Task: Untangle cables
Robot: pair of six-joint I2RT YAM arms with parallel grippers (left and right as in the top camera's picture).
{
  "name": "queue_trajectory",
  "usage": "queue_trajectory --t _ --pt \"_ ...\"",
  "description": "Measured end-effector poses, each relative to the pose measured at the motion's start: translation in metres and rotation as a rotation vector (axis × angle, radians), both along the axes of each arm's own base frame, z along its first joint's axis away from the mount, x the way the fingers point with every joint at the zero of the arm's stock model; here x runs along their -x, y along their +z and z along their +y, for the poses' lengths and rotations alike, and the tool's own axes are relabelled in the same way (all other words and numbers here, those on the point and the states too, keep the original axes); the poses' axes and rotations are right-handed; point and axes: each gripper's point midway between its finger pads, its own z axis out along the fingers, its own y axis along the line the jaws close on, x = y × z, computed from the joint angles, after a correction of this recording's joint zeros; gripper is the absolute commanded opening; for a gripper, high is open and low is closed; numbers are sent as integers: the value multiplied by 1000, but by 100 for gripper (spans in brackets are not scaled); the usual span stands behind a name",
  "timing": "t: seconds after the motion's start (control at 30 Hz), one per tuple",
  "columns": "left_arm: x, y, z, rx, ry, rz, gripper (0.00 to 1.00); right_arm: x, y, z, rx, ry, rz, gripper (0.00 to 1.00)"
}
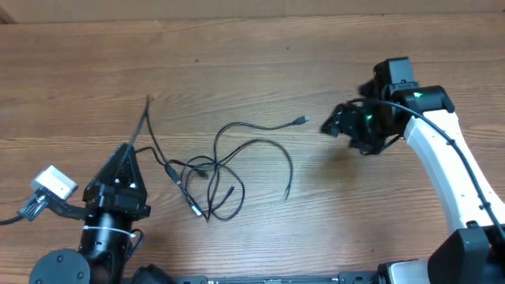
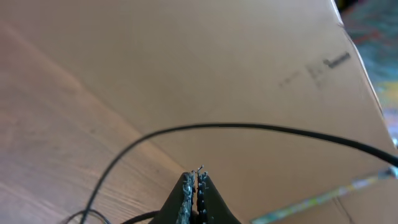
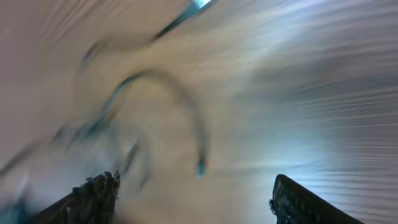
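Overhead: right gripper (image 1: 327, 125) gaping empty; left gripper (image 1: 126, 150) shut, hold unclear.
Cables (image 1: 209, 167) are lying ahead of its jaws; these should be closing on one free end.

Wood-grain counter (image 1: 252, 47) fills overhead view; brown, grain running left to right; in left wrist view tan flat panel (image 2: 249, 74) rises beyond counter; faint dark print (image 2: 323, 65) near panel's upper right; blurred multicoloured patch (image 2: 379, 37) past panel's edge; right wrist view motion-blurred, surface pale, streaked.
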Motion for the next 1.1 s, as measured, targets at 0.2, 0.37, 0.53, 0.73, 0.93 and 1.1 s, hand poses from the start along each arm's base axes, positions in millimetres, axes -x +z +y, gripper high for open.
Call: queue_trajectory --t 0.2,0.37,0.53,0.73,0.93,1.1 --pt "-16 -11 -3 105 62 56 4 42 28 79 -281 357 -28 71" --pt "-30 -18 -6 188 118 87 4 74 38 126 -362 556 -51 71" --pt "-36 -4 -5 320 152 34 4 84 49 167 -420 697 -160 75" --pt "-37 9 -3 416 158 -18 4 76 62 214 -449 716 -305 81" --pt "-37 11 -3 438 157 -23 4 99 68 255 -463 722 -325 86" --pt "-37 12 -6 447 140 -25 4 111 46 266 -347 607 -263 73"
